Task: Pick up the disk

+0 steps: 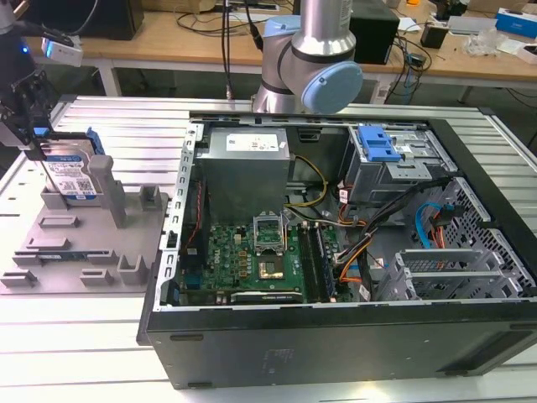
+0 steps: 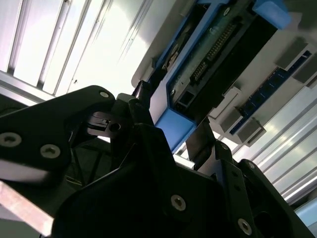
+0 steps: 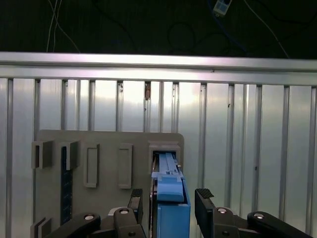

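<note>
While parted jaws straddle disk [image 3: 171,208], blue-white label [image 1: 72,178]

In the exterior view, the fixture tray [image 1: 59,252] lies on the slatted table [image 1: 67,344] at the exterior view's left. The open computer case [image 1: 336,353] sits just beside it, toward the exterior view's right. The disk [image 1: 74,175] stands on edge in a slot at the tray's far end, with the post [image 1: 107,189] just beside it on the case side. The gripper [image 3: 168,196] hangs over the disk, its fingers [image 3: 204,196] on either side with a narrow gap. Inside the case, the motherboard [image 1: 252,252] lies near, the power supply [image 1: 247,168] behind it, and the drive cage [image 1: 382,151] far right. The arm [image 1: 323,50] rises behind the case.
</note>
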